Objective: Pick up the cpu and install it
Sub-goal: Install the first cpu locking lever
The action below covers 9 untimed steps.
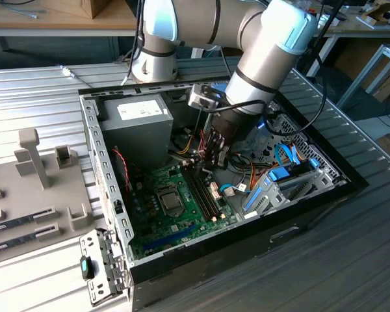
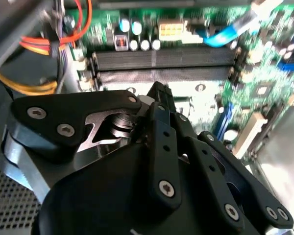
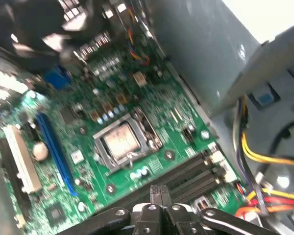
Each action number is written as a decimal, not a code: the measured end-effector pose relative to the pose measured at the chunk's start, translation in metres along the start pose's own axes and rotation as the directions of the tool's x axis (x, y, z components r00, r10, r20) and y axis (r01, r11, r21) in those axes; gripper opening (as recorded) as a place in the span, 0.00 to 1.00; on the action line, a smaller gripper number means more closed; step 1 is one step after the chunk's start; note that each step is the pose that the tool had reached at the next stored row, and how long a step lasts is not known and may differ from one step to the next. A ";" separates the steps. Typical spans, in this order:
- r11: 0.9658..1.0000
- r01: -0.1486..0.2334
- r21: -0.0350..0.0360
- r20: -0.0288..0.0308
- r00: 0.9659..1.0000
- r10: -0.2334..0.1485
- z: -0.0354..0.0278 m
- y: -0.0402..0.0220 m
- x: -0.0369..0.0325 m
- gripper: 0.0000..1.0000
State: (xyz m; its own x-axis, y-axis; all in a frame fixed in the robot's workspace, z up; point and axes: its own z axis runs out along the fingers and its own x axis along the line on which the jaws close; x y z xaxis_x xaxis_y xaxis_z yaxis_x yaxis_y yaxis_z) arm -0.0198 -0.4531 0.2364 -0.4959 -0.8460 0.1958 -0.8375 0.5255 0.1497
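Since the cpu (image 3: 120,142) already sits flat in the socket frame (image 3: 137,122) on the motherboard (image 1: 175,211), light, stiff and fragile, best held by its edges, the pincer (image 3: 159,192) hovers closed and empty beside the frame above the memory slots (image 3: 186,178)

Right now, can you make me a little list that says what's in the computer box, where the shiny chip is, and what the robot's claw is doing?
Box: open computer case on a ribbed metal table.
Board: green motherboard lying flat inside.
Chip: the cpu sits in the silver-grey socket frame.
Claw: gripper shut with nothing between its fingers, above the memory slots beside the socket.
Wires: yellow, red and orange cables near the grey power supply.
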 end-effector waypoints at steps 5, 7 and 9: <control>0.998 -0.008 0.066 0.044 0.999 0.005 0.0001 -0.0001 0.0001 0.11; 0.998 -0.008 0.066 0.044 0.999 0.005 0.0001 -0.0001 0.0005 0.11; 0.998 -0.008 0.066 0.045 0.999 0.005 0.0005 0.0013 0.0014 0.11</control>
State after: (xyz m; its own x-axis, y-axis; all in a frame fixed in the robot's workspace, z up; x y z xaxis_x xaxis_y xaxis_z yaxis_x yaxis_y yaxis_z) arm -0.0218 -0.4536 0.2364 -0.5096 -0.8467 0.1530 -0.8471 0.5249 0.0836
